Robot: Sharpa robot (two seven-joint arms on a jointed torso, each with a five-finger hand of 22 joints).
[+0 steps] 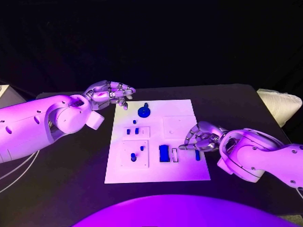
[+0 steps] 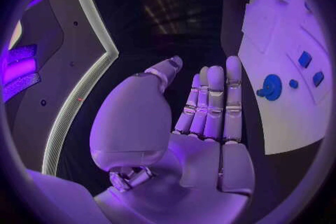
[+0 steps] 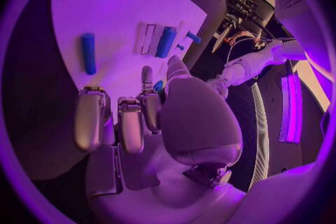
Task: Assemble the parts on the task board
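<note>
Head view: task board (image 1: pixel 156 175) sitting mid-table; right hand (image 1: pixel 200 137) hovering at its right edge, fingers curled, a hold impossible to tell.

Left wrist: left hand (image 2: pixel 210 106) hovering, fingers straight, holding nothing, beside the board.

Right wrist: blue rod (image 3: pixel 88 52) looking light, rigid, slippery; I'd be pinching mid-shaft.

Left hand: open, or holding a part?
Open. The left hand has its fingers straight and nothing in the palm, hovering beside the task board.
</note>
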